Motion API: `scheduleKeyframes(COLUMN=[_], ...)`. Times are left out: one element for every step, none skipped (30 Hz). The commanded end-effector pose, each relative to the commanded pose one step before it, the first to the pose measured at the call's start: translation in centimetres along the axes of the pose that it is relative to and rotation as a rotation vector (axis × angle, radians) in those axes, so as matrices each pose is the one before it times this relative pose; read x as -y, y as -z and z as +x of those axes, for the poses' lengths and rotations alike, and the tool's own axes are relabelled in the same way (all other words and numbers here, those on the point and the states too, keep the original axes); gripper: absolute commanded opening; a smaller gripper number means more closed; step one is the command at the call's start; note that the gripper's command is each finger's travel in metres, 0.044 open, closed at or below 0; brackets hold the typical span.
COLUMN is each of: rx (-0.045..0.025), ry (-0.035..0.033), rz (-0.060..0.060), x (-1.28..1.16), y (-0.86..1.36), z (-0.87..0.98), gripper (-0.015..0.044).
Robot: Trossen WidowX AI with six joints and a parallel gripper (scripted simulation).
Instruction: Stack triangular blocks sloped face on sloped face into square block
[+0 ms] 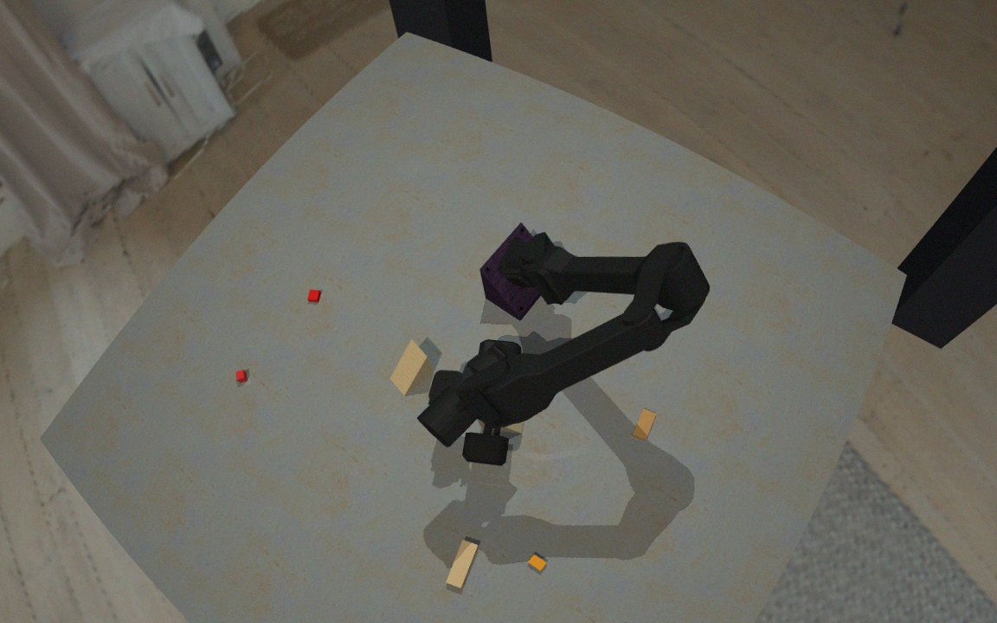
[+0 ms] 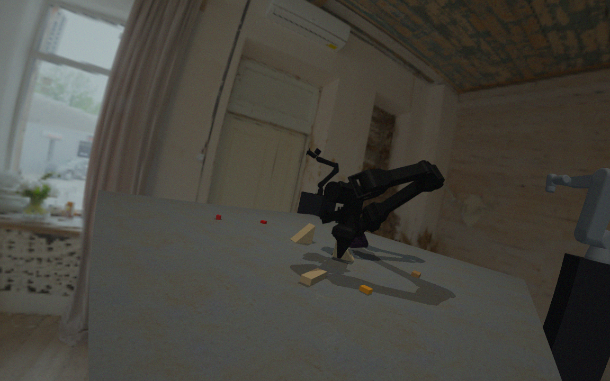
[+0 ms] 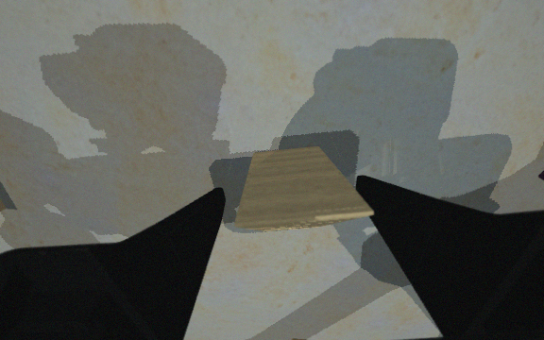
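Note:
One triangular block [image 1: 409, 368] [image 2: 303, 234] stands on the table with its sloped face exposed, left of the arm in the top view. The other triangular block [image 1: 513, 428] [image 2: 346, 257] [image 3: 296, 203] is mostly hidden under the arm in the top view. In the exterior view it appears to rest on the table with a slope down to the right. My gripper [image 3: 289, 188] is open around this second block. The wrist view shows a gap beside the left finger; the right fingertip is close to the block's edge, and contact there is unclear. The two triangular blocks are apart.
A pale oblong block [image 1: 461, 563] [image 2: 313, 277] and an orange block [image 1: 537, 562] [image 2: 365, 289] lie near the front. A light orange block [image 1: 644, 423] [image 2: 415, 274] lies right. Two red cubes [image 1: 313, 295] [image 1: 241, 375] lie left. The purple base [image 1: 513, 298] carries the arm.

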State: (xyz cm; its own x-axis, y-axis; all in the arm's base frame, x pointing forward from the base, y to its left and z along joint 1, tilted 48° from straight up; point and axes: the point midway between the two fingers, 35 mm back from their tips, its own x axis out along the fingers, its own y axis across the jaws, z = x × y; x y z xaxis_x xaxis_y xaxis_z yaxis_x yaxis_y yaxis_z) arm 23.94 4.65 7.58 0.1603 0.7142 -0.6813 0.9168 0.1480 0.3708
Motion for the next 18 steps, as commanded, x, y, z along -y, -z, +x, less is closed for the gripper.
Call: scheduleKeyframes(rx=[0.00005,0.00000,0.00087,0.00218,0.00170,0.00114,-0.00040,-0.00145,-0.00135,-0.00053,0.00000,0.00000,0.00086,0.00185,-0.00036,0.00000,-0.00196,0.00000], ry=[-0.00034,0.00000,0.00034,0.00096,0.00090,0.00093,0.00036,-0.00022,-0.00039,-0.00018,0.00000,0.00000,-0.00205,-0.00522,-0.00267,0.00000,0.00229,0.00000], rz=[-0.0009,0.0000,0.0001,0.0004,0.0004,0.0005,0.0004,0.0002,0.0000,0.0000,0.0000,0.0000,0.0006,0.0015,-0.0001,0.0000,-0.0013,0.0000], x=[-0.006,0.000,-0.014,-0.033,-0.018,0.007,0.042,0.059,0.044,0.016,0.000,0.000,-0.050,-0.122,-0.045,0.000,0.044,0.000], y=[-0.004,0.000,-0.034,-0.087,-0.070,-0.051,0.012,0.060,0.058,0.023,0.000,0.000,-0.034,-0.076,0.002,0.000,0.036,0.000], z=[-0.032,0.000,-0.239,-0.722,-0.808,-1.188,-1.206,-1.000,-0.602,-0.201,0.000,0.000,0.171,0.427,-0.084,0.000,0.064,0.000], gripper=[0.0440,0.0440,0.0440,0.0440,0.0440,0.0440,0.0440,0.0440,0.0440,0.0440,0.0440,0.0440,0.0440,0.0440,0.0440,0.0440,0.0440,0.0440])
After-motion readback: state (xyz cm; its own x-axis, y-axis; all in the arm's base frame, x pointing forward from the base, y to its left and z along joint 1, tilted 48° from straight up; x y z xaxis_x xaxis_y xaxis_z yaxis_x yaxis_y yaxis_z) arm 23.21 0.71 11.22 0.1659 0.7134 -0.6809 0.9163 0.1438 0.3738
